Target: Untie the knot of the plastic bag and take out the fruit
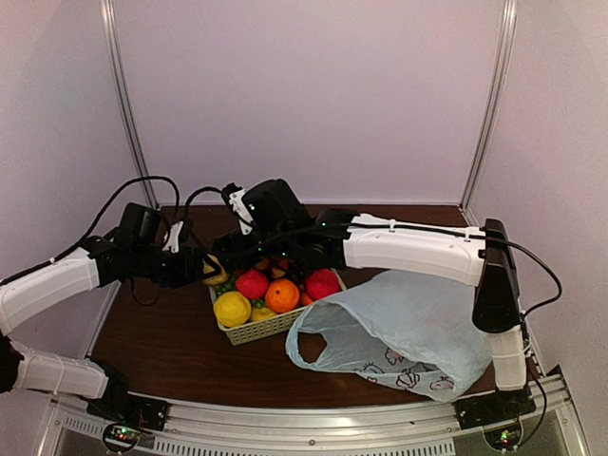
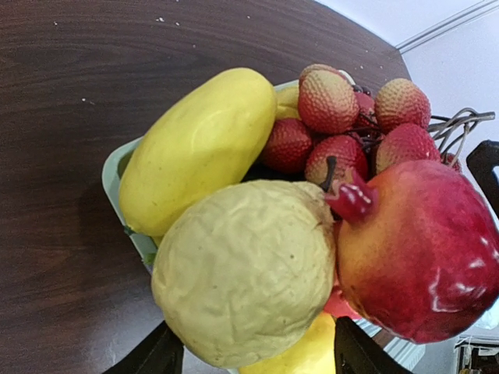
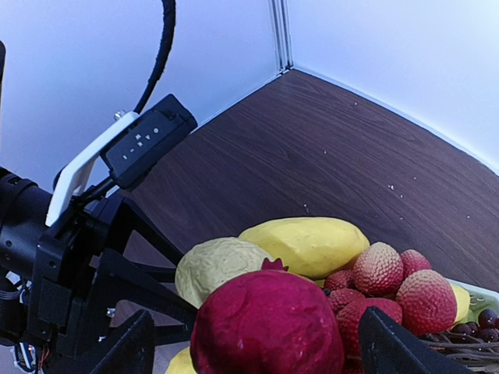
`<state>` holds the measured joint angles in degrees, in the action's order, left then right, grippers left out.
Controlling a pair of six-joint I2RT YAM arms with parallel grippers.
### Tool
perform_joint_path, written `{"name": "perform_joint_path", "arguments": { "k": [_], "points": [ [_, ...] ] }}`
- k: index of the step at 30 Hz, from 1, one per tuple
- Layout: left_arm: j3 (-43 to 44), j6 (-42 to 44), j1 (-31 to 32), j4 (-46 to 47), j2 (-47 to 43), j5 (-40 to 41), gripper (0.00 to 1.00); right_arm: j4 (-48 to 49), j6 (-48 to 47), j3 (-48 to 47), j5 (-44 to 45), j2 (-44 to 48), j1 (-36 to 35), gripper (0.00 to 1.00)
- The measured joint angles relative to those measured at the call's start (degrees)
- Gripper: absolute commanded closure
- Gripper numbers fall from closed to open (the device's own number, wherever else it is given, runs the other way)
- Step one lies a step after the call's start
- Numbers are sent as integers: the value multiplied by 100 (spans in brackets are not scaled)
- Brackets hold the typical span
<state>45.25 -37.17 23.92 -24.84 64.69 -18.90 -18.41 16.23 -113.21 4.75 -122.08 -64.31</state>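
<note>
Reaching over the basket from its left side, the left tool has its jaws apart, with one finger on either side of a lumpy pale yellow piece. Whether the fingers touch that piece cannot be told. The right tool comes in from the basket's right side and hangs over its far half. Its jaws are spread wide around a dark red pomegranate and hold it above the basket.

Most of the fruit sits heaped inside the basket. A large smooth yellow piece lies along the basket's far left rim, touching the lumpy one. A cluster of red lychees fills the far corner behind the pomegranate. At the basket's near edge sit a round yellow piece and an orange.

The plastic bag lies slack on the dark wooden counter, just beside the basket's right side. Its mouth faces the basket, and a loop handle lies open next to the basket's near right corner. Dark print shows low on the side of the bag farthest from the basket.
</note>
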Motion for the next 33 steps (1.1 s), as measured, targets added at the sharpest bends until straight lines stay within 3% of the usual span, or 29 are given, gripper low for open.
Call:
{"name": "perform_joint_path", "arguments": {
  "k": [33],
  "points": [
    [-61,70,-26,39,109,136,24,-24,-63,0,0,50,-2,9]
  ]
}}
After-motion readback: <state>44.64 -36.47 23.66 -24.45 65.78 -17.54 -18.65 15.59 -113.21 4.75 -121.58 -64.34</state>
